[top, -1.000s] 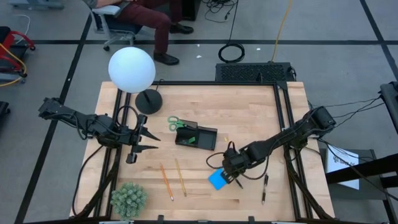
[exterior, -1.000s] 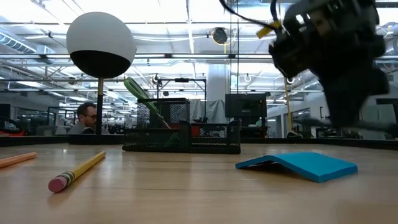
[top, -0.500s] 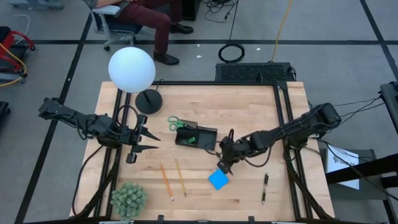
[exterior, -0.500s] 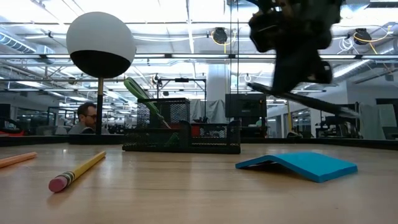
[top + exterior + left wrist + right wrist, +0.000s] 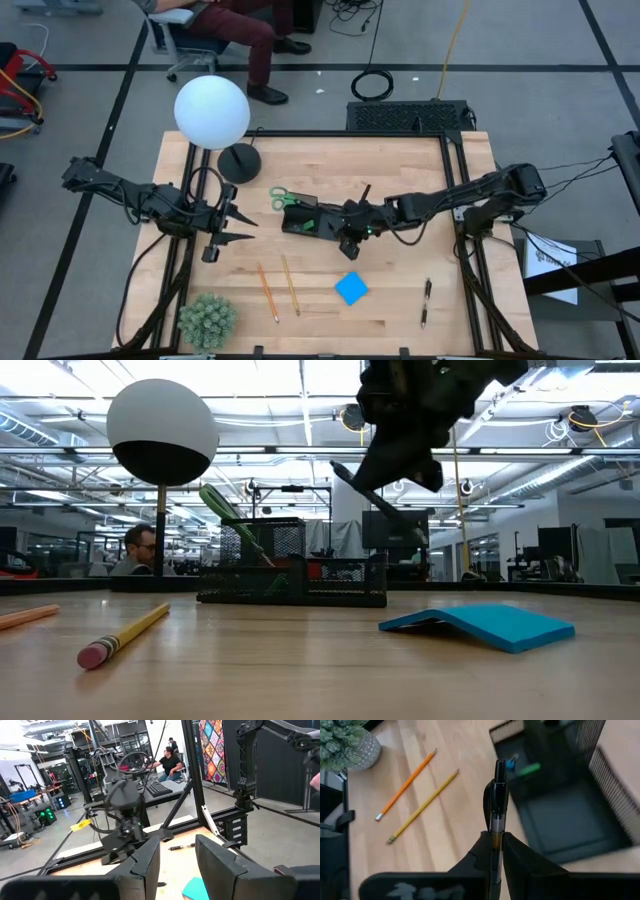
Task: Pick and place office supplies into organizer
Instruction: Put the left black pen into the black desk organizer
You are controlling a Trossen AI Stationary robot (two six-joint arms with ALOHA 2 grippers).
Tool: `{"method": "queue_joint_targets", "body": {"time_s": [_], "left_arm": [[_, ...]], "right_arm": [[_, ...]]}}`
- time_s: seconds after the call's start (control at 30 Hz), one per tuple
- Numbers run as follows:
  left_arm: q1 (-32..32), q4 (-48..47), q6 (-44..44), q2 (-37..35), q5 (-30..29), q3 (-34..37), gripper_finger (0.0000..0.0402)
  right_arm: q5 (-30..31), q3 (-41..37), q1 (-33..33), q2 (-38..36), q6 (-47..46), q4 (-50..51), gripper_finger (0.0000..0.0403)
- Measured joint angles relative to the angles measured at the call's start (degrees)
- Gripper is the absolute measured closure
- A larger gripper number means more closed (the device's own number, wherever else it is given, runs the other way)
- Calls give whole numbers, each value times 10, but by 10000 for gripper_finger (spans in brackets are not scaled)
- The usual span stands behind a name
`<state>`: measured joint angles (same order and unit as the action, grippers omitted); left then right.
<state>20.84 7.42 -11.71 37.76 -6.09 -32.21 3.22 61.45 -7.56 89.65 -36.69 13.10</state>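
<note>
Wrist view: slim dark pen [image 5: 495, 795] over mesh organizer [image 5: 580, 800].

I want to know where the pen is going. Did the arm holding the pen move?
Yes. The right gripper, shut on a pen, moved from beside the blue pad toward the black organizer.

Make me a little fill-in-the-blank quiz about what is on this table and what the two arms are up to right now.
1. The right gripper is shut on a dark ____.
2. The pad lying flat on the table is coloured ____.
3. The number of pencils lying on the wood is ____.
4. The scissors in the organizer have ____ handles.

Missing words: pen; blue; two; green
</note>
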Motion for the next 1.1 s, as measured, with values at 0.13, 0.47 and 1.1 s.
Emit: {"method": "queue_joint_targets", "body": {"time_s": [0.13, 0.47, 1.1], "left_arm": [[0, 1, 0, 0, -1, 0, 270], [0, 1, 28, 0, -50, 0, 270], [0, 1, 23, 0, -65, 0, 270]], "right_arm": [[-4, 0, 27, 0, 68, -20, 387], [-116, 0, 106, 0, 221, -103, 387], [-186, 0, 180, 0, 291, -292, 387]]}}
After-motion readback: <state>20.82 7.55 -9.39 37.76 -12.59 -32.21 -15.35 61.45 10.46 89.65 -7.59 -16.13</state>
